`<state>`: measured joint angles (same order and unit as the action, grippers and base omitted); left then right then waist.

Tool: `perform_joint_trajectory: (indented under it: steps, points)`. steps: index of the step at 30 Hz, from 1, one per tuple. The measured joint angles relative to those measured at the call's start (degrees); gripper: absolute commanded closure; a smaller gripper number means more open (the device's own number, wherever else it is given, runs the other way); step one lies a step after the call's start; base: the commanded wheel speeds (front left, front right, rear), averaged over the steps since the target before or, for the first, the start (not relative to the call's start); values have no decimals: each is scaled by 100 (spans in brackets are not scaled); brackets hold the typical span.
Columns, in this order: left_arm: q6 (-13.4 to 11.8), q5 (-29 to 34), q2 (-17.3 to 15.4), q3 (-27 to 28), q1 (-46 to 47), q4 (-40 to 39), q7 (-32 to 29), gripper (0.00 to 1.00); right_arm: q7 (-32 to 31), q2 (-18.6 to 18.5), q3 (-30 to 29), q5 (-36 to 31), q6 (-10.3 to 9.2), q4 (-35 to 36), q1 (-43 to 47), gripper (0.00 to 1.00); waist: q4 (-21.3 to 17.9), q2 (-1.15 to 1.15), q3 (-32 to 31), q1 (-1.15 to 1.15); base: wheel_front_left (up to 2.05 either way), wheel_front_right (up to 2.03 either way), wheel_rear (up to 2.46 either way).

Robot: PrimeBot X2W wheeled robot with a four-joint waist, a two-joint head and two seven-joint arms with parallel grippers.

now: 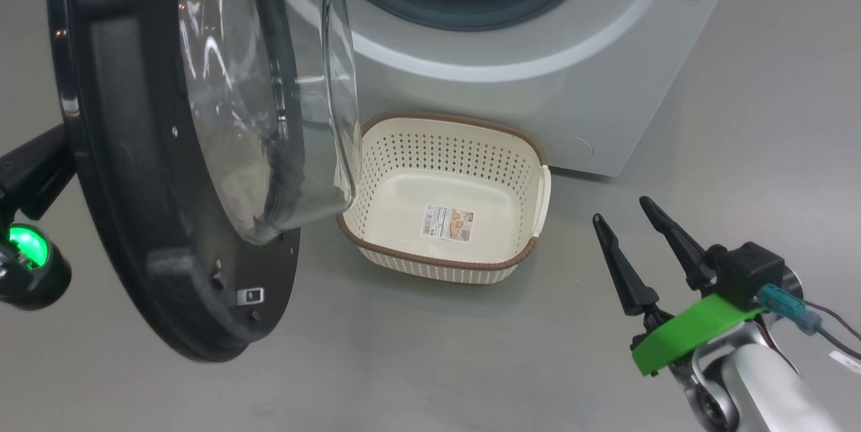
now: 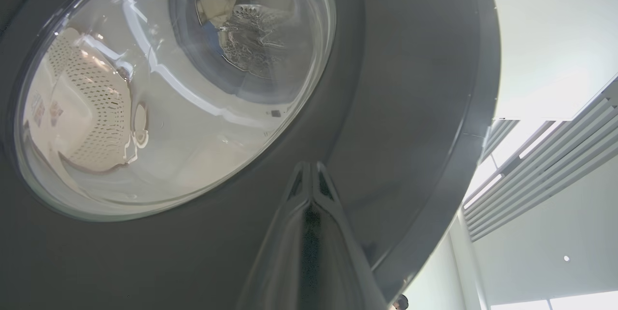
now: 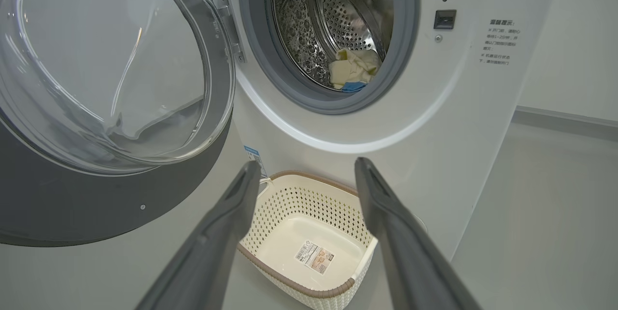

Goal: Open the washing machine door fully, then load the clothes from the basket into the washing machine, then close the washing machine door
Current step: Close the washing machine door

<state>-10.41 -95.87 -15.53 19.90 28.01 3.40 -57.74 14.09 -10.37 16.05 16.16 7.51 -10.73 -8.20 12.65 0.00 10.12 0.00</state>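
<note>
Grey, smooth floor [image 1: 471,351] is spreading out around the white washing machine [image 1: 572,95]. The washing machine door [image 1: 134,183] is hanging open, swung out to the robot's left, with its clear glass bowl bulging toward the basket [image 1: 437,153]. The basket is sitting on the floor just in front of the machine's lower panel, its bottom bare around the label sticker [image 1: 447,223]. The clothes [image 3: 355,66] are lying inside the steel drum [image 3: 338,15], cream pieces with a blue piece at the front, just behind the grey gasket [image 3: 256,35].

The right claw [image 1: 621,210] is hovering over the floor to the right of the basket, its two fingers standing wide apart in open air and pointing toward the basket and the machine's front. The left claw [image 2: 310,165] is sitting at the door's outer face, fingers pressed together, tips pointing at the black rim just beside the window. Whether they are touching it I cannot tell.
</note>
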Motion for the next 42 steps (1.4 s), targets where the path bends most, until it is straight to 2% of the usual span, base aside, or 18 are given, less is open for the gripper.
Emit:
perform_joint_trajectory:
  steps: [9,16,20,21,27,37,42]
  points:
    - [263,53,154,-21,10,19,157,100,11,30,-7,49,0,-69,-56,0,-335,0,-66,0,0,0,0]
    - [545,152,443,-22,6,74,386,100,12,81,-18,49,0,-110,-47,0,-689,0,-183,0,0,0,0]
    - [755,158,587,-27,9,129,546,100,13,104,-43,66,0,-116,-33,0,-902,0,-240,0,0,0,0]
    - [882,176,672,-25,9,214,664,100,21,115,-59,68,0,-116,-18,0,-1000,0,-269,0,0,0,0]
    - [1284,472,935,-24,19,535,1162,100,21,121,-81,84,0,-112,11,0,-1265,0,-347,0,0,0,0]
    - [1599,563,1117,-30,131,937,1450,100,21,121,-141,84,0,-91,94,0,-1605,0,-309,0,0,0,0]
    - [1649,559,1189,-68,247,999,1563,100,21,123,-144,84,0,-67,94,0,-1697,0,-254,0,0,0,0]
